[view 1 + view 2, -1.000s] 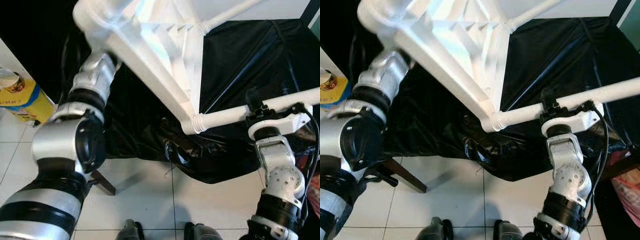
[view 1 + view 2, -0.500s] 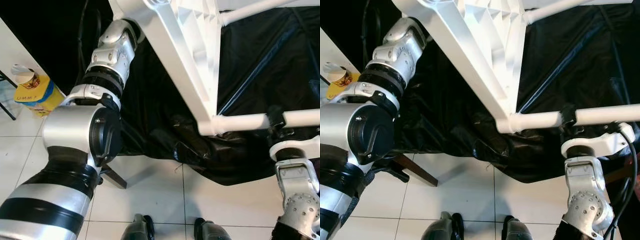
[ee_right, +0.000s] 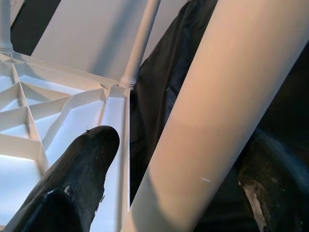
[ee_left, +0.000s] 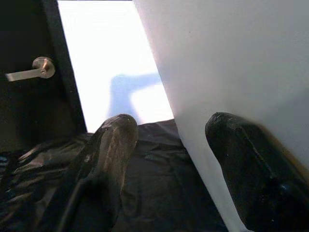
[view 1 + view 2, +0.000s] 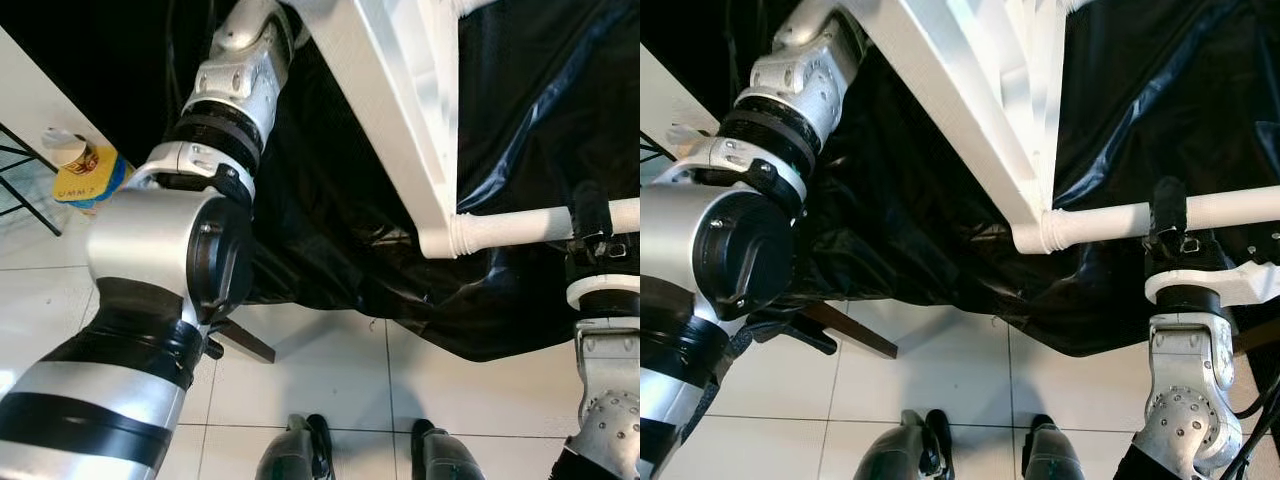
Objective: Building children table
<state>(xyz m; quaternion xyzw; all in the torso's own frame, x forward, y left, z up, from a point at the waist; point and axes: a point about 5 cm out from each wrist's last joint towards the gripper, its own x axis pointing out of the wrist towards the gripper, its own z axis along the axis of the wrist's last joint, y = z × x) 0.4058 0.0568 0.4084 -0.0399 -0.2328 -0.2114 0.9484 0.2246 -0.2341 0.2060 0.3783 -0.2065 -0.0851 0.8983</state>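
A white plastic children's table (image 5: 400, 90) hangs tilted steeply in front of me, ribbed underside towards me. A white round leg (image 5: 510, 228) sits in its lower corner socket (image 5: 455, 236) and runs level to the right. My right gripper (image 5: 590, 215) is open around that leg; in the right wrist view the leg (image 3: 203, 121) lies between both fingers (image 3: 72, 193). My left arm (image 5: 230, 90) reaches up behind the table. My left gripper (image 4: 169, 130) has its fingers (image 4: 104, 159) apart, one against the white tabletop (image 4: 231, 63).
A crumpled black plastic sheet (image 5: 330, 230) covers the furniture below and drapes to the white tiled floor (image 5: 330, 370). A yellow container (image 5: 88, 178) stands at the left. A dark wooden leg (image 5: 243, 342) pokes out by my feet (image 5: 300, 455). A door handle (image 4: 29, 72) is behind.
My left arm has risen and the table now stands steeper and higher in view. The right gripper is open around the leg, which lies more level. The camera has shifted too.
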